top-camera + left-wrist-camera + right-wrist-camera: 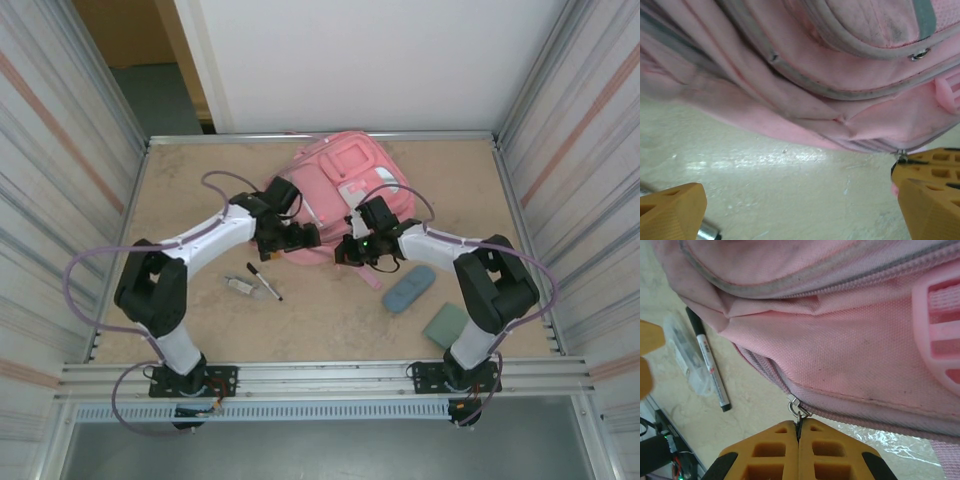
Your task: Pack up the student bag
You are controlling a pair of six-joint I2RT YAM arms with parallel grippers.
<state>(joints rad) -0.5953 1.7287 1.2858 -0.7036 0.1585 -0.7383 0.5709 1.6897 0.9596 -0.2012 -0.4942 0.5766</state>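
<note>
student bag (850, 340): woven pink cloth, matt | zip pull (796, 407): shiny metal | table (790, 190): smooth, glossy

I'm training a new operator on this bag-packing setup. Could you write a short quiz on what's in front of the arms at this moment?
1. True or false: the left gripper is shut on the bag.
2. What does the right gripper pinch? A a strap, B the zip pull, C a buckle.
3. In the top view, which lies further left, the pen or the pencil case?
Key: 1 false, it stands open; 2 B; 3 the pen.
</note>
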